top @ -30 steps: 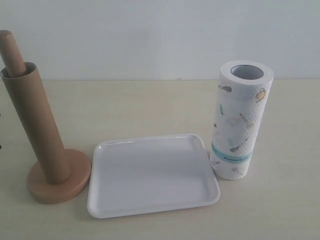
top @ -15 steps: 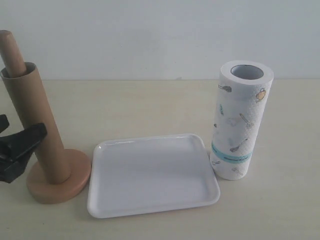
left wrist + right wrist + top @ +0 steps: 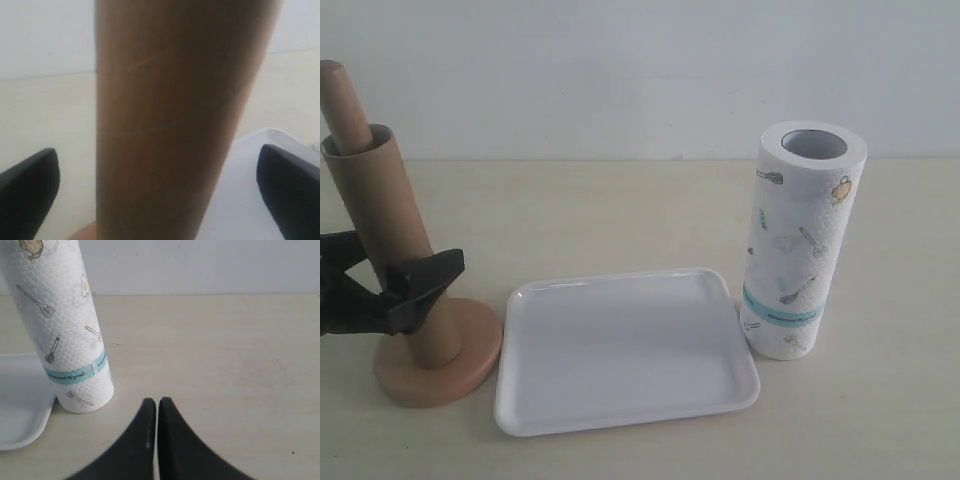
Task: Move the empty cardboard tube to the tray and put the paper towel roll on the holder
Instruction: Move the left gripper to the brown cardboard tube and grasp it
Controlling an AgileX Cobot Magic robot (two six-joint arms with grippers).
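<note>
The brown cardboard tube [image 3: 382, 215] stands slipped over the post of the wooden holder [image 3: 445, 362], whose rounded top [image 3: 342, 100] pokes out above it. My left gripper [image 3: 390, 272] is open around the tube's lower half, one finger in front and one behind, both apart from it. In the left wrist view the tube [image 3: 175, 125] fills the middle, a black fingertip [image 3: 30, 187] far to each side. The white tray [image 3: 620, 350] lies flat at the centre. The paper towel roll [image 3: 800, 240] stands upright right of it. My right gripper [image 3: 158, 402] is shut and empty beside the roll [image 3: 65, 335].
A white wall rises behind the pale table [image 3: 620, 210]. The tray's corner [image 3: 20, 405] lies next to the roll's base in the right wrist view. Bare tabletop [image 3: 225, 355] stretches beyond the right gripper.
My left gripper has come in from the left edge and moved right until its open fingers straddle the tube. The tube, holder, tray and roll have not moved.
</note>
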